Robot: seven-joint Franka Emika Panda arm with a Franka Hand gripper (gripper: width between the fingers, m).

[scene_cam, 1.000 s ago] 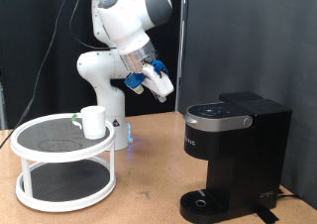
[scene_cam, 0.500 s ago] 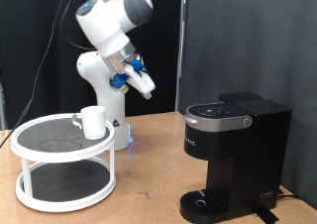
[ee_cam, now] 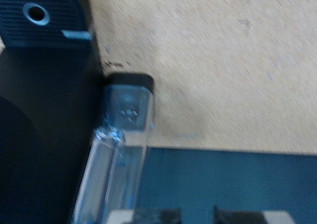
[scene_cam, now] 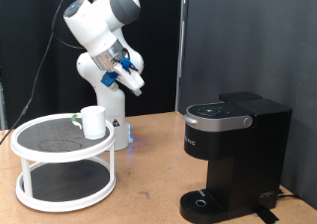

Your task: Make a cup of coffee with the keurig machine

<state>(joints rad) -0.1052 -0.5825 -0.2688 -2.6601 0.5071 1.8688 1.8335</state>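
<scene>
The keurig machine (scene_cam: 234, 153), boxy and black with its lid down, stands at the exterior view's right. The cup (scene_cam: 93, 121), a white mug, sits on the top tier of a round white rack (scene_cam: 61, 189) at the exterior view's left. My gripper (scene_cam: 128, 78) hangs in the air above and to the right of the cup, well left of the machine, touching nothing. In the wrist view a black body that looks like the machine (ee_cam: 40, 95) and a clear tank (ee_cam: 112, 165) show over the tan table. The gripper (ee_cam: 190, 216) shows only as two tips at the picture's edge, apart, with nothing between them.
The robot's white base (scene_cam: 99, 85) stands behind the rack, with a small blue light low beside it. A black curtain backs the scene. Bare wooden table (scene_cam: 149, 179) lies between rack and machine.
The arm has swung towards the exterior view's left, carrying the gripper from the middle of the scene to just left of it. The cup and the machine have not moved.
</scene>
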